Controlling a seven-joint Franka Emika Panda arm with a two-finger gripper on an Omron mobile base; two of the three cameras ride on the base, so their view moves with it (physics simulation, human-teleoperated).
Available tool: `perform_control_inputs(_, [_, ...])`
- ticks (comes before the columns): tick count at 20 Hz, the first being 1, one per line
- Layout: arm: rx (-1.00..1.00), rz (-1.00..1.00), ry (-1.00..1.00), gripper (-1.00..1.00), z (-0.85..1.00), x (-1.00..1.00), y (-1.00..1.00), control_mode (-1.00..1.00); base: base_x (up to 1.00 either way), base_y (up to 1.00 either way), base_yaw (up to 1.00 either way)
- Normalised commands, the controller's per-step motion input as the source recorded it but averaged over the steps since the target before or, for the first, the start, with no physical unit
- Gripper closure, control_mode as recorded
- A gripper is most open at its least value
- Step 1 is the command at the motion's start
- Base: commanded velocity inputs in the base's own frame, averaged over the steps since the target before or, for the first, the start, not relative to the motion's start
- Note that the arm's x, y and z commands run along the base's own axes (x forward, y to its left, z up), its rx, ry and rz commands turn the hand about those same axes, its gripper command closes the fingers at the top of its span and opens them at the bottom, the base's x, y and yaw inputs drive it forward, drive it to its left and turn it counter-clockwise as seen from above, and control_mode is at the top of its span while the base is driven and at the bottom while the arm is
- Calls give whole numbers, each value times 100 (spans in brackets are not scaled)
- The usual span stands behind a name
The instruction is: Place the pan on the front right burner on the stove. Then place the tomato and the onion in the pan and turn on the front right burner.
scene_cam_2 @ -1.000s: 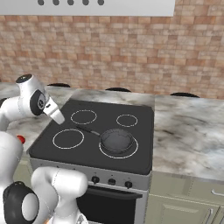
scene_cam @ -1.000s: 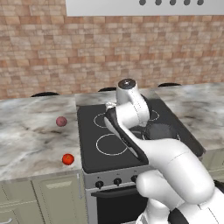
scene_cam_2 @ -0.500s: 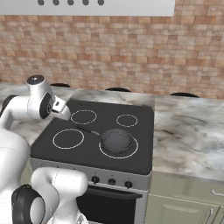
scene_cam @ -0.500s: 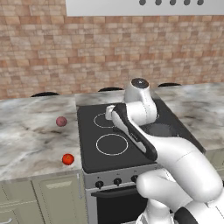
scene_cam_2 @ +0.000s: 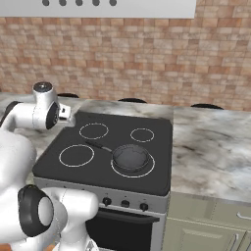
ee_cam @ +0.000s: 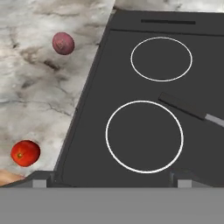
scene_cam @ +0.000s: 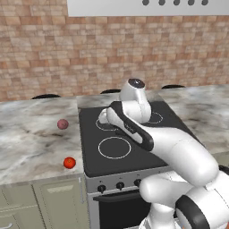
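Dark grey pan sits on front right burner. Fingers fully spread, empty, above stove's left side. Next: fetch tomato from worktop; onion farther back.

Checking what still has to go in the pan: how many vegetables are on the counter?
2. The onion lies on the counter left of the stove, farther back; the tomato lies nearer the front edge.

Marble counter, tomato, onion, stove, pan
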Motion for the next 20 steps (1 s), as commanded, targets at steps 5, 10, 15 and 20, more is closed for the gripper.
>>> perform_control_inputs(5, [-9, 17, 0, -100, 1, 32, 46, -100, 0, 0, 0])
perform_control_inputs(10, [-12, 5, 0, -100, 0, 10, 37, -100, 0, 0, 0])
perform_control_inputs(15, [-10, 2, 0, -100, 0, 5, 35, -100, 0, 0, 0])
perform_control_inputs(20, [-6, 4, 0, -100, -2, 7, 32, -100, 0, 0, 0])
